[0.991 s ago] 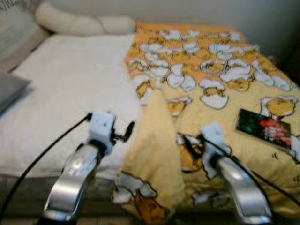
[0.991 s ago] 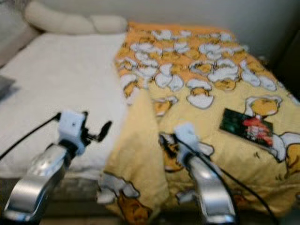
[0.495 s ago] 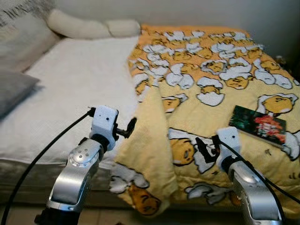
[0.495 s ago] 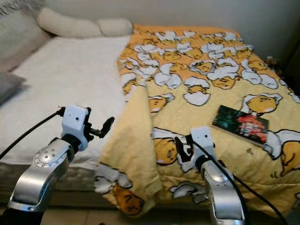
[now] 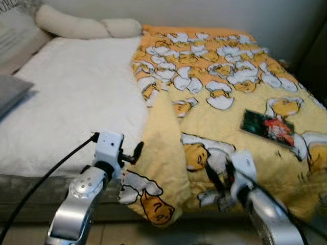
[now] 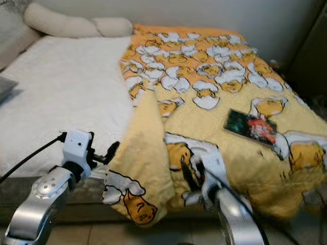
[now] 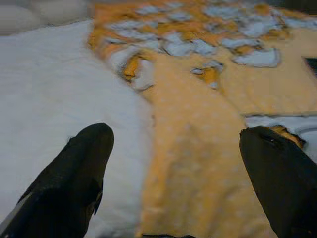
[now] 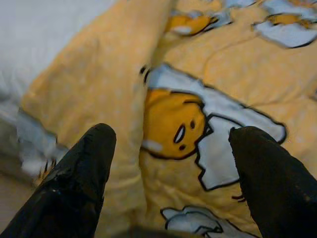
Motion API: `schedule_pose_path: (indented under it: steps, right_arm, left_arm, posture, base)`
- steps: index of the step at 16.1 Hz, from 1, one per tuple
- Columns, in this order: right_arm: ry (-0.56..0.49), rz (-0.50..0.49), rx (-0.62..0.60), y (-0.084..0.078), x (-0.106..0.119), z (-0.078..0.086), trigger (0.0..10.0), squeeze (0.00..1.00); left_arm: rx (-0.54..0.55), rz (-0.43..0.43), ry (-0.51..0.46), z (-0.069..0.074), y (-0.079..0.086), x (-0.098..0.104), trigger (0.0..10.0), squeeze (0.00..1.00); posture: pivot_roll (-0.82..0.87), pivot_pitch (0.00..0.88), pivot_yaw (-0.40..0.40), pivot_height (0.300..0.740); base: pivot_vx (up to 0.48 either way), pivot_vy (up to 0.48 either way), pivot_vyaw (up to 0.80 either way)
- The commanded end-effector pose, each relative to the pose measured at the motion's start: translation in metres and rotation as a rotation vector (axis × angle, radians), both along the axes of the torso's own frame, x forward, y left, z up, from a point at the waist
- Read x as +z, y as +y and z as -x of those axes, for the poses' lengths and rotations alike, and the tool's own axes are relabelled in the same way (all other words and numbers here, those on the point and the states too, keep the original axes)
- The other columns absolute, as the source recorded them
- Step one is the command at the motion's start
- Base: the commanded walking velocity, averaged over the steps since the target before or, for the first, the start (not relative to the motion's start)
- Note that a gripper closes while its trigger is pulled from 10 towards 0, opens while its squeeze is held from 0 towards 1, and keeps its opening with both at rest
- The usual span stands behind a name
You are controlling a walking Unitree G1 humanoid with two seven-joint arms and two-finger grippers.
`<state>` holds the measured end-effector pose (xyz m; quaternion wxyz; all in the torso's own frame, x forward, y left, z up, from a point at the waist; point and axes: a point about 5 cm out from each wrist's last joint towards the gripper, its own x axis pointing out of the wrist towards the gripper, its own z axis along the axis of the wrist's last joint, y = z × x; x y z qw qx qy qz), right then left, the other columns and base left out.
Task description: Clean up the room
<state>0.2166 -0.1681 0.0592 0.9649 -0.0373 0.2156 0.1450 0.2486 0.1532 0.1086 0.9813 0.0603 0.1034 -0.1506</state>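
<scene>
Blanket (image 5: 240, 102) spread over the right half of bed (image 5: 66, 97), yellow with egg-cartoon print, long axis running from the foot edge back toward the wall. Inner edge folded over on itself into a ridge (image 5: 163, 138) that runs down the middle of the bed, bottom corner hanging off the front edge of the mattress. White sheet exposed on the left half; grey pillow (image 5: 10, 94) at far left, long cream bolster (image 5: 84, 26) along the head. Dark book or card (image 5: 267, 126) lying flat on the blanket, toward the right side, well apart from both arms.

Left gripper (image 7: 173, 163) raised at the front edge of the mattress, fingers spread wide and holding nothing; folded ridge lies directly ahead between the fingertips in the left wrist view, one finger over white sheet, the other over yellow fabric. Right gripper (image 8: 168, 163) likewise spread and empty, poised over the printed blanket surface just right of the same fold.

Judged: fold lies between the two arms, left gripper nearer its free edge; hanging corner sits below and just right of the left gripper. Blanket not yet grasped; straightening not yet begun
</scene>
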Motion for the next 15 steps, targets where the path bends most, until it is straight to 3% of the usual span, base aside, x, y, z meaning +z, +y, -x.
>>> schedule_pose_path:
  steps: [1,4,10,15]
  right_arm:
    - [-0.04,-0.013,-0.002,0.002,0.008,-0.003,10.0,0.0]
    - [-0.04,-0.027,-0.013,0.001,0.007,0.001,10.0,0.0]
    - [-0.052,-0.011,0.007,0.001,0.008,-0.006,10.0,0.0]
    - [-0.059,0.005,0.094,0.003,0.01,-0.015,10.0,0.0]
  left_arm:
    - [0.005,0.002,0.009,0.004,0.002,-0.002,10.0,0.0]
    - [0.022,0.005,0.023,0.013,0.009,-0.008,10.0,0.0]
    - [0.022,-0.002,0.007,0.008,0.009,-0.007,10.0,0.0]
    - [0.037,-0.002,0.003,0.007,0.008,-0.008,10.0,0.0]
  posture:
    - [-0.08,0.0,0.008,0.74]
    - [-0.08,0.0,0.019,0.74]
    - [-0.08,0.0,0.011,0.74]
    - [-0.06,0.0,-0.018,0.74]
  base:
    - [0.0,0.0,0.0]
    - [0.286,0.0,-0.49]
    - [0.298,0.0,0.0]
    - [0.291,0.0,0.0]
